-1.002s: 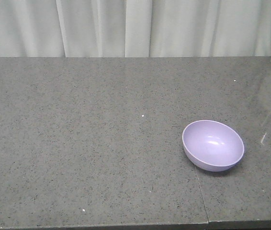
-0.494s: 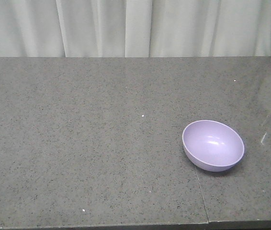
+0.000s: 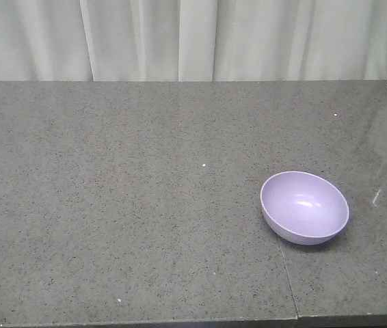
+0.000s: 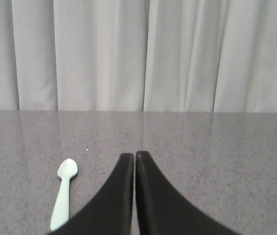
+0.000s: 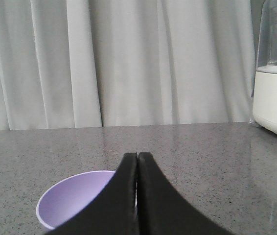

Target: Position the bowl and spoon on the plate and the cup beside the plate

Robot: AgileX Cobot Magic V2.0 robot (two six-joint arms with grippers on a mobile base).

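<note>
- Plastic, smooth and lavender-purple, makes up the bowl: round, deep, thin-rimmed, with a soft glint on its inner wall. It stands upright on the right part of the surface, nearer the front edge than the back edge.
- The surface is dark grey and stone-like, finely speckled and faintly glossy toward its right edge. A thin seam runs from just under the bowl to the front edge.
- The spoon is pale mint-green plastic with a short straight handle and a small rounded scoop. It lies flat near the left edge, scoop pointing to the back edge, just left of the left pincer and apart from it.
- The left pincer has matte black curved fingers pressed together at the tips, with nothing between them.
- The right pincer is likewise closed and empty, its black fingers meeting in one narrow line. The bowl's rim shows just behind and left of it.
- A pale grey curtain hangs in soft vertical folds behind the back edge.
- A white appliance with a clear upper part stands at the back right corner.
</note>
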